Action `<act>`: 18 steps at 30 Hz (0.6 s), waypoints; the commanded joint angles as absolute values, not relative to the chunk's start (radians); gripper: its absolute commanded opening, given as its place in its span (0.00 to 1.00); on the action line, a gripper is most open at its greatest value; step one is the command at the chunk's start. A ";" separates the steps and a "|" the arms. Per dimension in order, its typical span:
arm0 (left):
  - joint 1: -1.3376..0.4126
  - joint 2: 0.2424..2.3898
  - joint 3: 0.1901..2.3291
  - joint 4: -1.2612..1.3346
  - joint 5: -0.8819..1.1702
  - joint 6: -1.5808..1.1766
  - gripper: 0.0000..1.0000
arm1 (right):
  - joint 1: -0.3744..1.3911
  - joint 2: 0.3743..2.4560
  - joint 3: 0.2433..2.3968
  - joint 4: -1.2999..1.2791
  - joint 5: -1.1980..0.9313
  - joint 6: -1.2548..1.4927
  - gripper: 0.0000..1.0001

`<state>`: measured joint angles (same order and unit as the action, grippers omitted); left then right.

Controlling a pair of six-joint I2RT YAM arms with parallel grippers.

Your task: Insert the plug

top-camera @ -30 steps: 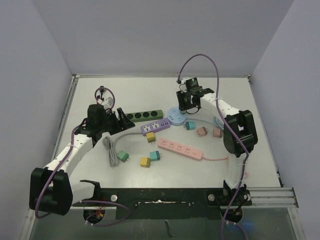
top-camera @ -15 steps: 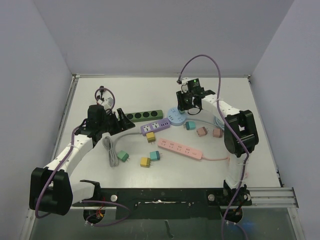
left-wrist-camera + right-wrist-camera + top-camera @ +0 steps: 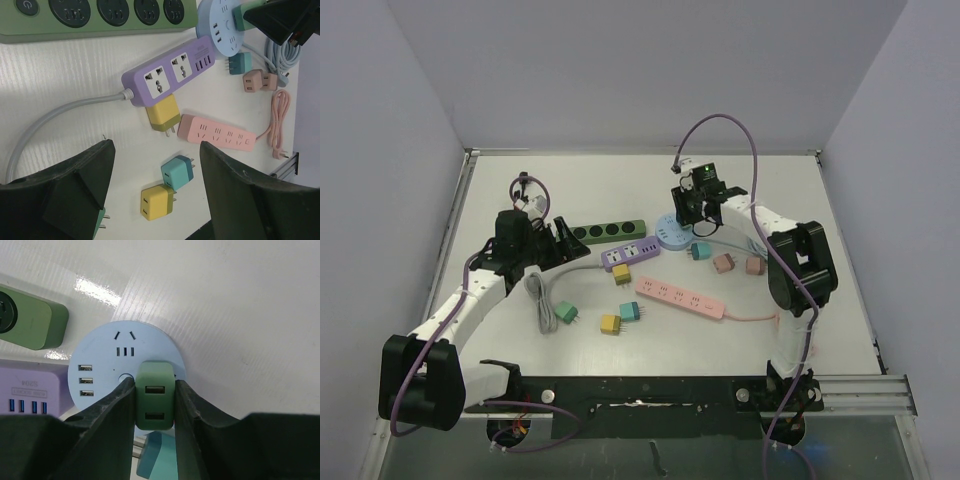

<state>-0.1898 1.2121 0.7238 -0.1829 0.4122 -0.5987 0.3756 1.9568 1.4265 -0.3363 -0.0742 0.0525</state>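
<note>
**Green two-port plastic plug pinched on round pale-blue socket hub**

The right end effector grips the plug by its sides, over the hub's right side. The left end effector hangs spread above the white tabletop.

- A green power strip with round sockets.
- A purple power strip, grey cable, a yellow plug touching its side.
- A pink power strip, a teal plug and second yellow plug together nearby.
</note>
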 commanded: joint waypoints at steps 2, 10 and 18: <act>-0.187 1.213 0.729 -0.135 0.421 -0.602 0.67 | 0.388 1.997 1.324 -0.375 -0.001 0.030 0.00; -0.187 1.218 0.729 -0.138 0.412 -0.607 0.67 | 0.407 1.982 1.212 -0.331 0.038 0.131 0.00; -0.187 1.222 0.728 -0.149 0.393 -0.607 0.67 | 0.388 2.009 1.165 -0.343 0.044 0.182 0.00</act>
<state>-0.1898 1.2213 0.7235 -0.1829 0.4042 -0.5999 0.4000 1.9022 1.2606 -0.1116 0.0174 0.1341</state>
